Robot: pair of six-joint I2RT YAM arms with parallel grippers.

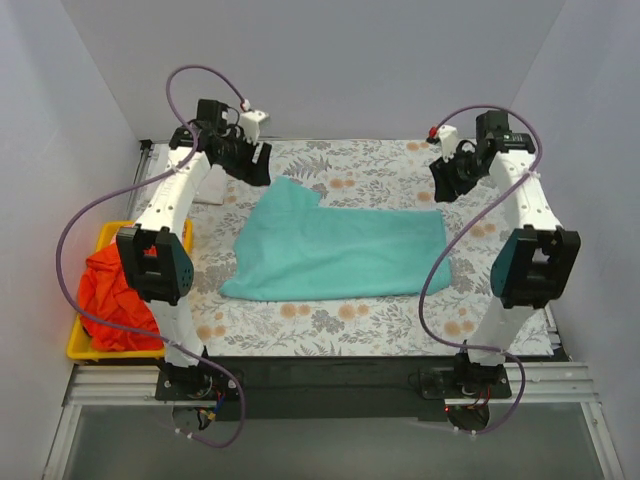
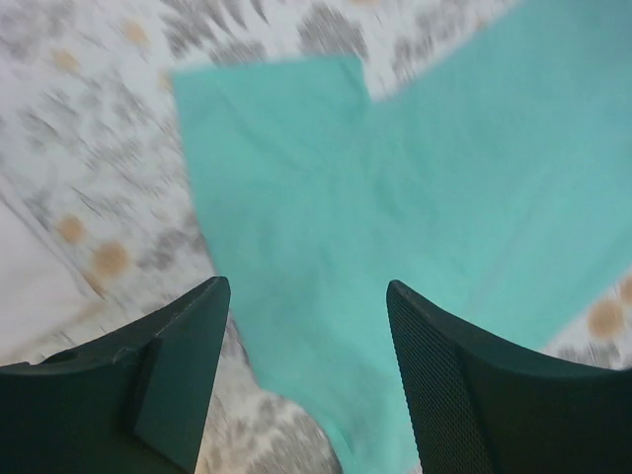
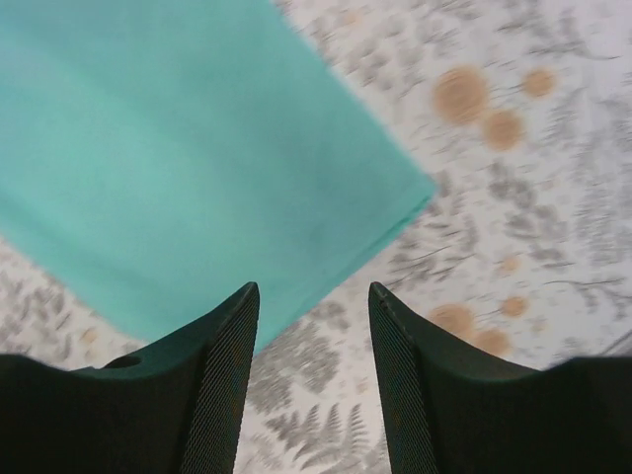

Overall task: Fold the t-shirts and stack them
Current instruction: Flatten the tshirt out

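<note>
At the left side, yellow tray [image 1: 110, 352] holds orange-red t-shirt [image 1: 108, 296], teal-green t-shirt [image 1: 340, 255] lies spread mid floral-clothed tabletop [image 1: 350, 315], white walls [image 1: 330, 60] around, my left pincer [image 2: 306, 296] and right pincer [image 3: 314, 296] both apart above it.

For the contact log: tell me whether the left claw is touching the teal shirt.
Apart. The top view shows the left claw beyond the far left corner of the teal shirt, raised well above the table.
</note>
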